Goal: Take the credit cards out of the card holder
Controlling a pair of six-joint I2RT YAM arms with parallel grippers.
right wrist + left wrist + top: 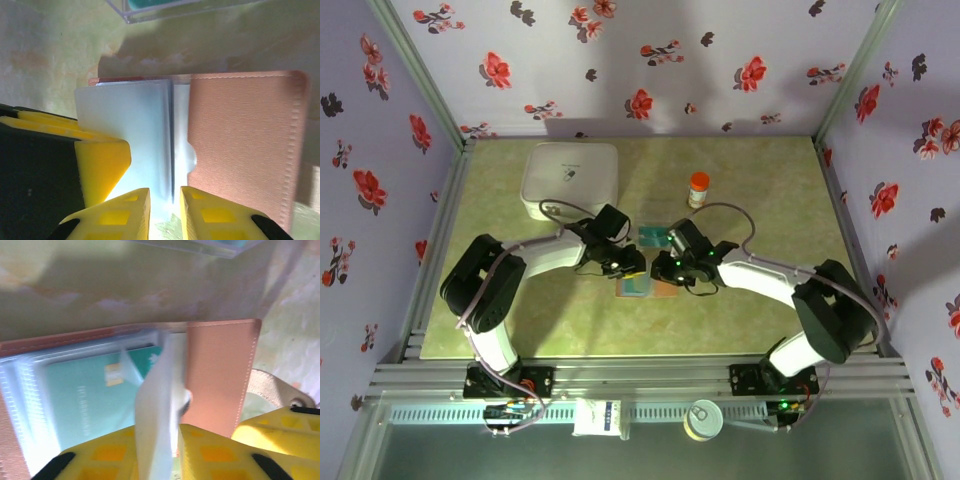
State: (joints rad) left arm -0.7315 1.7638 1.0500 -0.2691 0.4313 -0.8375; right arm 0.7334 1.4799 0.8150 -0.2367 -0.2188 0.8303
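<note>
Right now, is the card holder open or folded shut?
Open. The card holder lies spread on the table, its clear sleeves fanned out, and a teal card shows inside one sleeve.

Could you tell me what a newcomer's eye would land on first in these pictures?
The open tan card holder lies mid-table, framed by red-flowered wallpaper. Close up, the left tool reaches around a pale inner sleeve next to a teal card in its pocket, while the right tool straddles a sleeve edge. A white box sits at back left.
</note>
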